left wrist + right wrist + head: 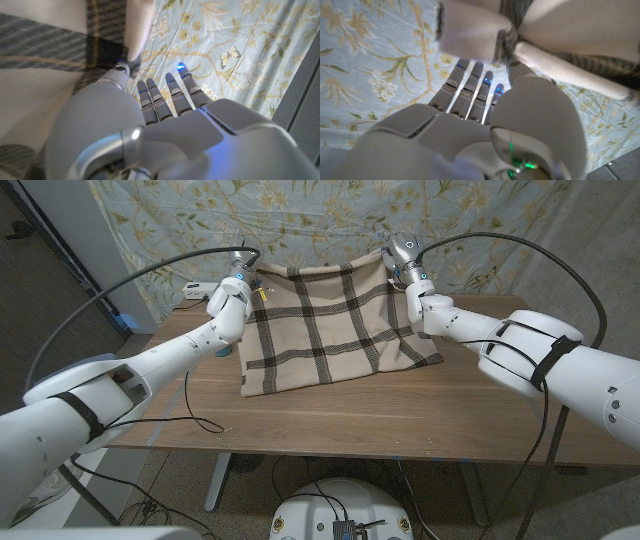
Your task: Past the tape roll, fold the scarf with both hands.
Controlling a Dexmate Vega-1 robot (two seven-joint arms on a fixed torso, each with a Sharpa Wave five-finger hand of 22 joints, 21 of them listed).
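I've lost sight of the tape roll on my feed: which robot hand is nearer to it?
Left. The left robot hand holds the scarf corner above the bluish roll beside its forearm; the right robot hand holds the opposite corner, farther away.

- Scarf [320, 330]: beige with dark brown-black plaid lines.
- Table [330, 415]: brown wood grain.
- Backdrop curtain [300, 220] at 12 o'clock: pale blue, yellow-green floral print.
- Arms: white.

Scarf [325, 330] mid-table [400, 415], far edge raised between hands.

Wooden worktop [330, 415] with a floral curtain [480, 210] hanging behind it. Some white gadget [194, 289] sits at the back left corner.
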